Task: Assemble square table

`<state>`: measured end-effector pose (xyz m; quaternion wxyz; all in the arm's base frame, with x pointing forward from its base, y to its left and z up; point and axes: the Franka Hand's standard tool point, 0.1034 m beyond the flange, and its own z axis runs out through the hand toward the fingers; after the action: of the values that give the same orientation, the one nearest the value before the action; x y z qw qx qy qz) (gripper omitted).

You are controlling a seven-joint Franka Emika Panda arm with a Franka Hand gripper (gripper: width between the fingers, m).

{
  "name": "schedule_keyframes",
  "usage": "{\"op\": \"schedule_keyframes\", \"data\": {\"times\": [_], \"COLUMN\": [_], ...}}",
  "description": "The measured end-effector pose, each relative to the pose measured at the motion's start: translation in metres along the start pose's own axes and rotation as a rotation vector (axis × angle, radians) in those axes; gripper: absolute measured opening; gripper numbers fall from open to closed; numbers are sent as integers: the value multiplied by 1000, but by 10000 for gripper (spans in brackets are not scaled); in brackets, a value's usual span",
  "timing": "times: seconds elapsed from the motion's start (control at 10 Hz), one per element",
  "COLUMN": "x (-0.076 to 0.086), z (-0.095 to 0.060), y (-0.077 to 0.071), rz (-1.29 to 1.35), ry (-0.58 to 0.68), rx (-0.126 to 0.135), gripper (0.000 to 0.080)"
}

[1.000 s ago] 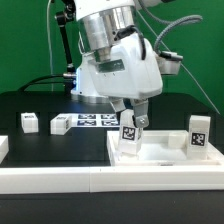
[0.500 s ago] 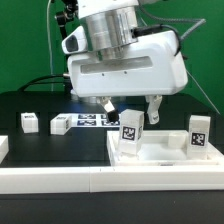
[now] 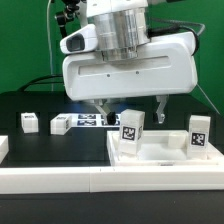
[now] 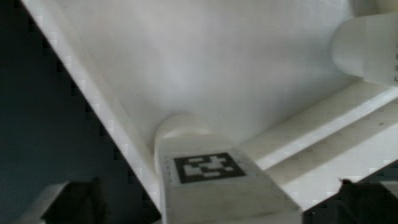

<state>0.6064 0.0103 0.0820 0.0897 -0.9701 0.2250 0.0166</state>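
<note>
Plainly, the claw (image 3: pixel 131 108) was spread wide and gripped nothing. Its two fingers (image 3: pixel 163 106) hung on either side of one short white leg (image 3: pixel 130 134), about level with its top and clear of it. In the wrist view that leg's black-and-white tag showed between the dark fingertips (image 4: pixel 80 200). The leg stood on end on the white square slab (image 3: pixel 160 158) with its raised rim, near the slab's corner on the exterior view's left. A second leg (image 3: pixel 198 136) stood on the slab toward the exterior view's right. A third leg (image 3: pixel 29 122) and a fourth leg (image 3: pixel 60 124) lay off the slab on the black bench (image 3: pixel 40 140), the fourth just beside the marker board (image 3: pixel 95 121).
</note>
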Motion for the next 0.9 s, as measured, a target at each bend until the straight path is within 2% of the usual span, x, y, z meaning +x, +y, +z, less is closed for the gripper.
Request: {"op": "schedule_keyframes", "data": {"times": [0.3,0.4,0.5,0.6,0.9], "x": [1,1,1,2,2], "z": [0,0,0,0,0], "y": [2,2,2,3,3], "rz": [3,3,3,16,44], "ry": [1,1,1,2,2], "rx": [0,0,-1,-1,0], "gripper": [619,440,440,293,293]}}
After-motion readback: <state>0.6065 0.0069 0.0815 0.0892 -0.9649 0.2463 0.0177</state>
